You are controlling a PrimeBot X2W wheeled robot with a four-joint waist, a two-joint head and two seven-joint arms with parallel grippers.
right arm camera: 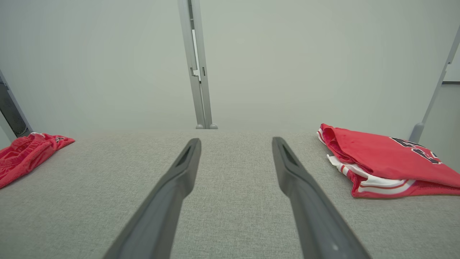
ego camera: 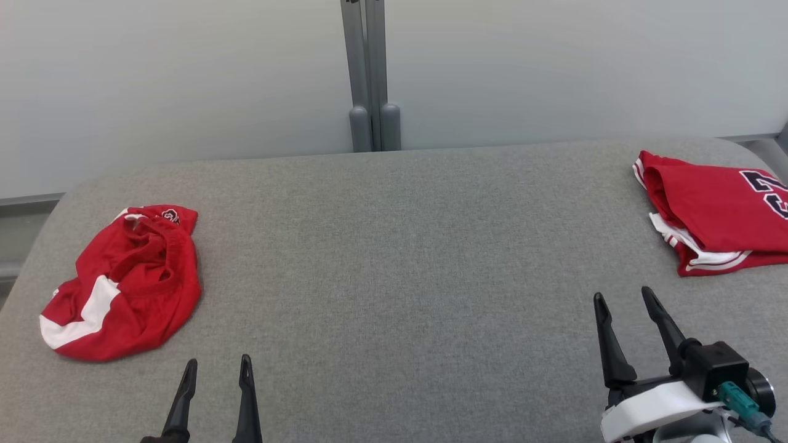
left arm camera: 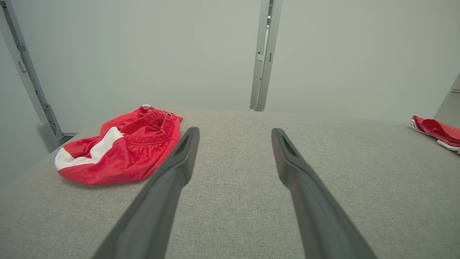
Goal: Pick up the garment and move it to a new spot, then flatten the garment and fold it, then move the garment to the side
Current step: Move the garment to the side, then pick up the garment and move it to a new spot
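Head view: the crumpled red garment [ego camera: 123, 283] lies by the tabletop's [ego camera: 394, 246] left edge, ahead and left of the left end effector [ego camera: 218, 363], the nearer one, fingers apart and empty. Left wrist view: its long axis runs near-left to far-right, with nothing standing between. Right wrist view: the right end effector [right arm camera: 235, 142], also apart, stands near a folded jersey [right arm camera: 381, 158] at the right edge
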